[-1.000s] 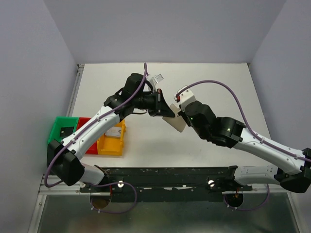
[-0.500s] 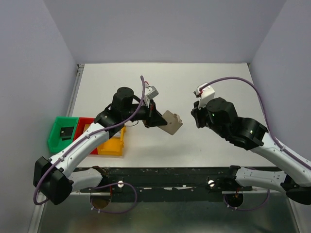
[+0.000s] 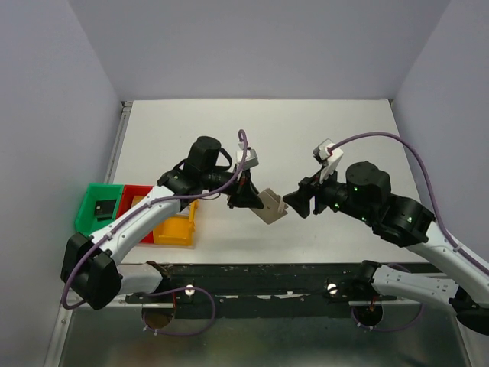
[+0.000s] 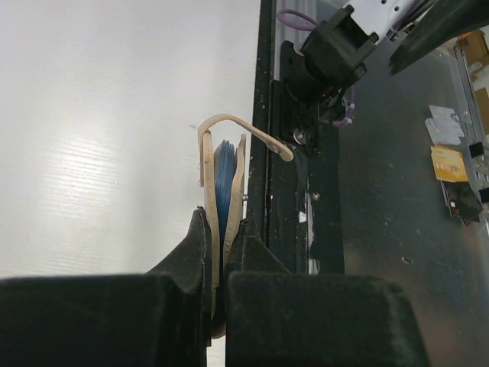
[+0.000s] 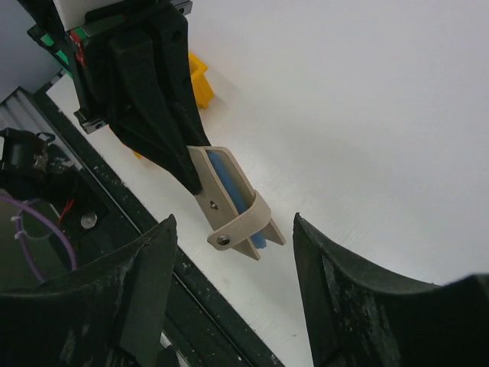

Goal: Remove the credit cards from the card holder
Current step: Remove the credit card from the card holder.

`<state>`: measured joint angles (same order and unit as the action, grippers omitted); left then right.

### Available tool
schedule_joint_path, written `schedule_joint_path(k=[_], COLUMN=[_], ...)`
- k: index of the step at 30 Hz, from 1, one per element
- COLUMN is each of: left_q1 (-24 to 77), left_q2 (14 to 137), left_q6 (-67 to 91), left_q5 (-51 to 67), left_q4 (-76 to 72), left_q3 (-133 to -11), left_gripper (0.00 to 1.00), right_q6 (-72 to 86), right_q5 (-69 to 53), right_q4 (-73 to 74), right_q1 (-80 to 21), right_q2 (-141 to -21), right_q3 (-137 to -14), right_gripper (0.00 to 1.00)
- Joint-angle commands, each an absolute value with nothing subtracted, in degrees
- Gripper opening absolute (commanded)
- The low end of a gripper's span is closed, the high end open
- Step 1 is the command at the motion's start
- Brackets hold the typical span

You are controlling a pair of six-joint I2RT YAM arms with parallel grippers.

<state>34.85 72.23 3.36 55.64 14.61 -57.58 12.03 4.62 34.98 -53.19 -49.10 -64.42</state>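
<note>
My left tool [image 4: 221, 229] is clamped on the folded card holder [image 3: 269, 206], held above the desk [image 3: 321, 130] at mid-frame in the top view; its long axis runs from that tool towards my right tool [image 3: 293, 203], which stands wide just right of the free end, not touching; the tan tab [image 5: 241, 222] straps over that end. One holder; the credit cards can't be counted; three bins [image 3: 174, 229] at lower left.
</note>
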Motion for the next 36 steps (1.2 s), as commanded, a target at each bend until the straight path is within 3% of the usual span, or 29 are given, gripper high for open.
schedule_joint_path(k=[1, 31, 36], left_q1=[37.2, 40.1, 40.1], left_q2=[69.5, 60.9, 60.6], left_q6=[-4.1, -4.5, -6.9], left_q5=[59.4, 63.2, 62.1], left_q4=[15.8, 1.8, 4.8], left_q3=[-58.8, -53.1, -52.7], left_gripper=[0.0, 0.0, 0.0], right_q6=[12.7, 11.0, 12.5], right_q5=[-3.7, -8.9, -7.3], right_q4=[34.3, 34.6, 32.7], right_q1=[-53.1, -52.0, -50.1], right_q2=[-51.2, -52.0, -49.7], right_q3=[-63.8, -60.7, -60.6], right_gripper=[0.69, 0.55, 0.61])
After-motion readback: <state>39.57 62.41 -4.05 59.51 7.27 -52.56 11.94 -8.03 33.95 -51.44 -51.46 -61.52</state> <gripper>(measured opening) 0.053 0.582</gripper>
